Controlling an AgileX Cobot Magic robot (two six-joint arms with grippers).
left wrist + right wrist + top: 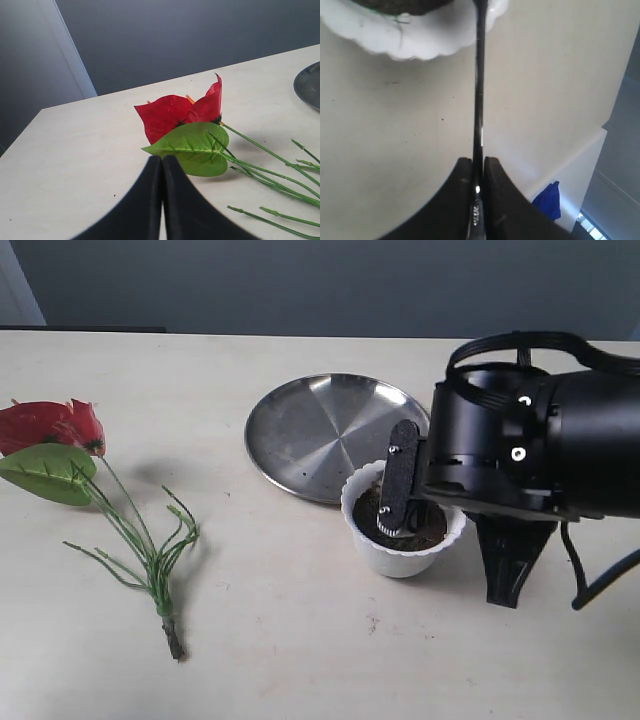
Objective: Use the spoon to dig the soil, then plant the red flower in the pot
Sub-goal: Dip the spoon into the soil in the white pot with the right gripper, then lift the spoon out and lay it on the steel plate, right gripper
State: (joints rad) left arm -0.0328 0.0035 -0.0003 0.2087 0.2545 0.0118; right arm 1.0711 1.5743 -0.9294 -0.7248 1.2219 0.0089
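The red flower (50,423) lies flat on the table at the left, its green leaf (45,472) beside the blooms and its stems (150,550) trailing toward the front. The white pot (400,558) stands right of centre and holds dark soil (432,530). My right gripper (395,525) is above the table to the right of the pot. In the right wrist view it (478,160) is shut on the spoon (479,100), whose thin handle runs to the pot (420,40); the bowl is hidden. My left gripper (161,157) is shut and empty, just short of the flower (175,112).
A large round steel plate (320,430) lies right behind the pot, touching or nearly touching its rim. The right arm's black body (540,440) hangs over the table's right side. A blue cloth (547,200) shows beyond the table edge in the right wrist view.
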